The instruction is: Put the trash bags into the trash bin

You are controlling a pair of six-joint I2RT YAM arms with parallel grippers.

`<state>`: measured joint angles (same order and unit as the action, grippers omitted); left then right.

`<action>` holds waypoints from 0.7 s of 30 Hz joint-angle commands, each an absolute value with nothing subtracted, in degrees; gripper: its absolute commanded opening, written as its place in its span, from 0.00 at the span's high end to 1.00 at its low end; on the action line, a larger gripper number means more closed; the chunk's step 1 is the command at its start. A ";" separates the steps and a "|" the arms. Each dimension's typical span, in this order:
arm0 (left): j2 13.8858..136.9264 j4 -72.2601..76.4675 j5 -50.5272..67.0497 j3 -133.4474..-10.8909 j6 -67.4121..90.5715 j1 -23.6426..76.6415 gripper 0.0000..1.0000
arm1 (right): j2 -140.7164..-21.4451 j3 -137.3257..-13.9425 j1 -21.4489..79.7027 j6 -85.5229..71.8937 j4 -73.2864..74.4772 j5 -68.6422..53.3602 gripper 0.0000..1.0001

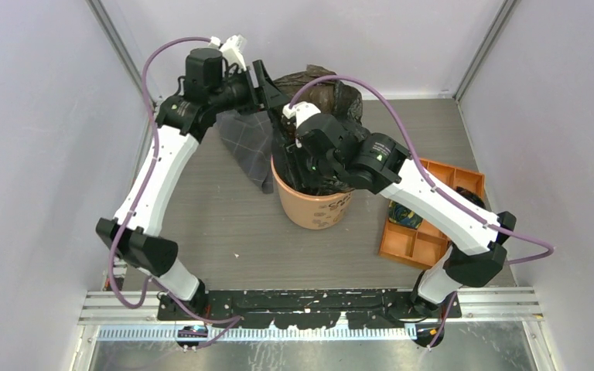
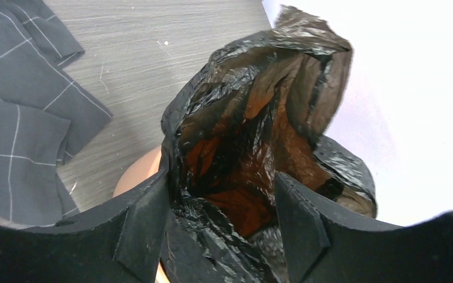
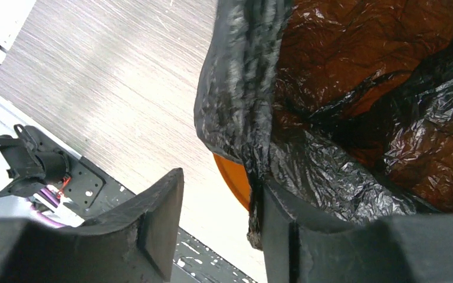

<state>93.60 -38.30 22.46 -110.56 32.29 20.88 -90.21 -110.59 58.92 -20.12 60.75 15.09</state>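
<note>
While the thin, glossy black plastic trash bag (image 2: 253,135) stands crumpled in the round orange plastic bucket (image 1: 313,209), my left fingers (image 2: 147,224) straddle its raised film, spread wide; my right fingers (image 3: 159,224) gape beside its edge. Step in hand: stuffing. Next, I judge: press the film below the rim.

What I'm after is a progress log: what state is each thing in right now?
Glossy black plastic film trash bag: mouth open, bottom in bucket, top standing above rim.
Round orange plastic bucket: upright, bag inside.
Grey checked cloth: lying on table beside bucket.
Left pincer: open, bag film between fingers.
Right pincer: open at bag's edge.
</note>
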 commanded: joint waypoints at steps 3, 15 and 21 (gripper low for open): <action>84.15 -38.74 18.43 -105.85 30.78 20.65 0.31 | -87.03 -109.32 59.87 -21.82 56.24 12.72 0.37; 75.49 -40.37 15.32 -93.13 29.71 22.41 0.30 | -88.19 -107.04 63.37 -23.99 51.81 9.44 0.52; 70.97 -38.95 16.61 -86.98 31.53 23.34 0.30 | -90.69 -105.32 65.35 -24.35 49.62 10.57 0.40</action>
<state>75.46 -40.95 16.21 -88.55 31.05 22.63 -89.54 -105.75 64.20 -23.59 53.36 10.11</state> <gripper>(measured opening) 0.699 0.566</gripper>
